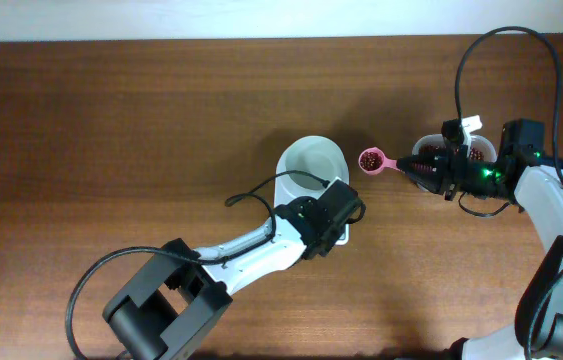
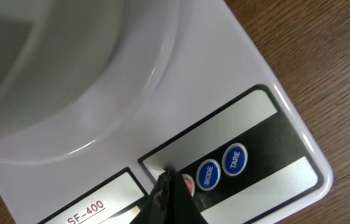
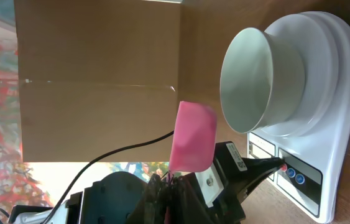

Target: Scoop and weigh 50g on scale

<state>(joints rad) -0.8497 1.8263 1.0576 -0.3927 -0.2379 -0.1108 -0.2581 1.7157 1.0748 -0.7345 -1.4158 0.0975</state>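
Note:
The white scale (image 1: 339, 237) carries a round white bowl (image 1: 311, 163) that looks empty. My left gripper (image 1: 349, 212) is shut, and its tip (image 2: 165, 177) rests on the scale (image 2: 274, 124) at the red button (image 2: 188, 184), beside the blue buttons (image 2: 207, 174). To the right of the bowl, my right gripper (image 1: 413, 166) is shut on the handle of a pink scoop (image 1: 373, 160) that holds dark red-brown beans (image 1: 370, 159). In the right wrist view the scoop (image 3: 193, 137) hangs before the bowl (image 3: 246, 78) and the scale (image 3: 330, 93).
A container with more beans (image 1: 478, 152) stands behind the right gripper, mostly hidden by it. Black cables (image 1: 261, 190) run over the wooden table (image 1: 111, 130) near both arms. The left arm crosses the table's front middle.

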